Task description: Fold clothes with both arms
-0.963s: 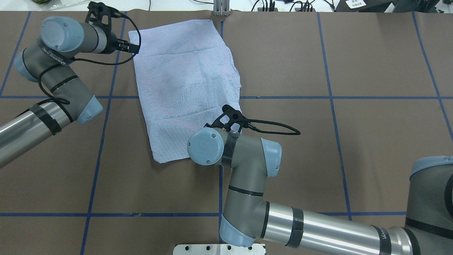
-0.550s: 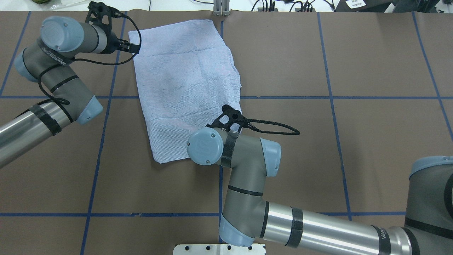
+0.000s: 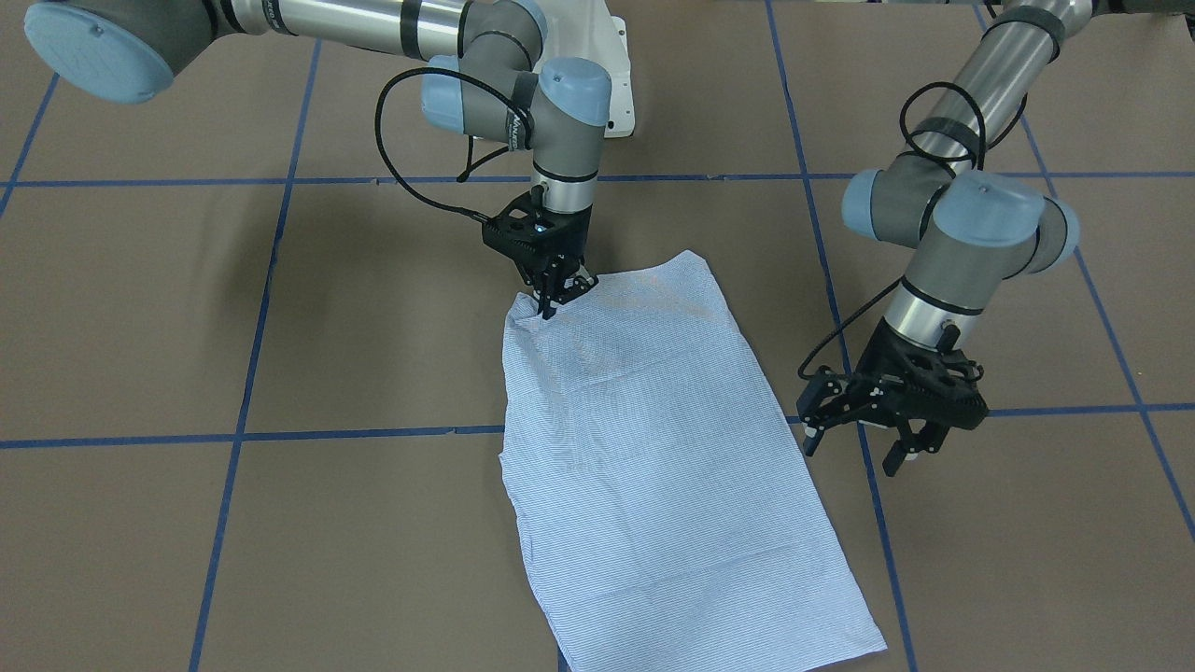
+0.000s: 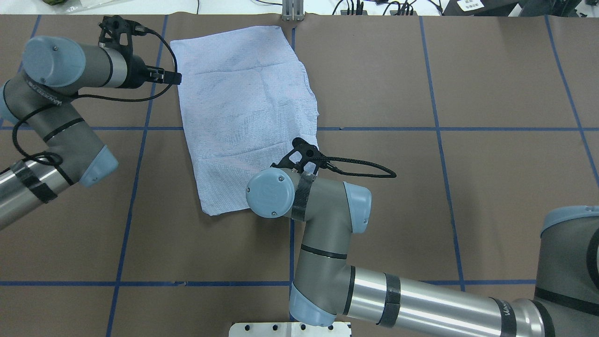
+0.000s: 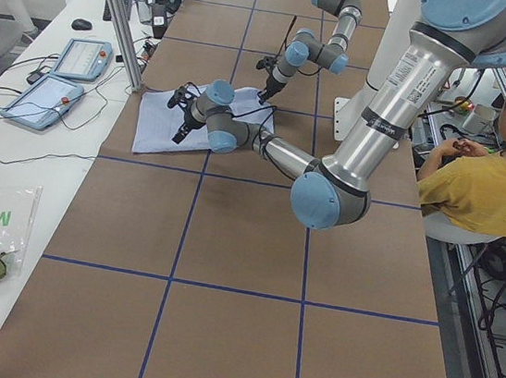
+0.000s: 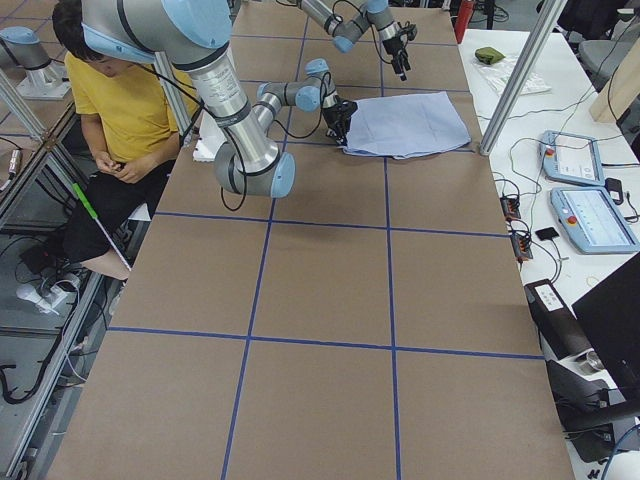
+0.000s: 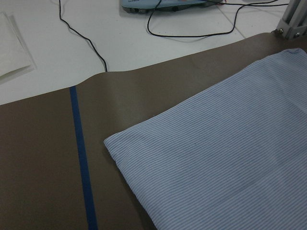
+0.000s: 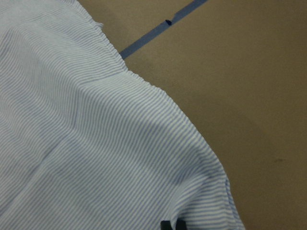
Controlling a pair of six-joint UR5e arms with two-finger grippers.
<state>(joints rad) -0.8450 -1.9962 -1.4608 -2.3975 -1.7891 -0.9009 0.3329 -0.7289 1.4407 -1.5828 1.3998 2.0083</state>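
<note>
The light blue striped shirt [image 4: 248, 107] lies folded into a long rectangle on the brown table, and also shows in the front view [image 3: 653, 467]. My right gripper [image 3: 553, 301] is shut on the shirt's near right corner, which is slightly lifted. Its dark fingertips [image 8: 172, 225] show at the right wrist view's bottom edge, on the cloth [image 8: 86, 143]. In the overhead view the right wrist hides this gripper. My left gripper [image 3: 854, 448] is open and empty, just off the shirt's left edge [image 4: 174, 77]. The left wrist view shows the shirt's far left corner [image 7: 230, 158].
An aluminium post [image 4: 292, 11] stands at the table's far edge by the shirt. Teach pendants [image 5: 70, 58] and cables lie on the white bench beyond. A person in yellow [image 5: 497, 175] sits behind the robot. The white pedestal base [image 4: 290, 329] is at the near edge.
My left arm has drawn back to the left, and its gripper has come off the shirt's left edge and shifted slightly nearer. The right arm and shirt have barely moved.
</note>
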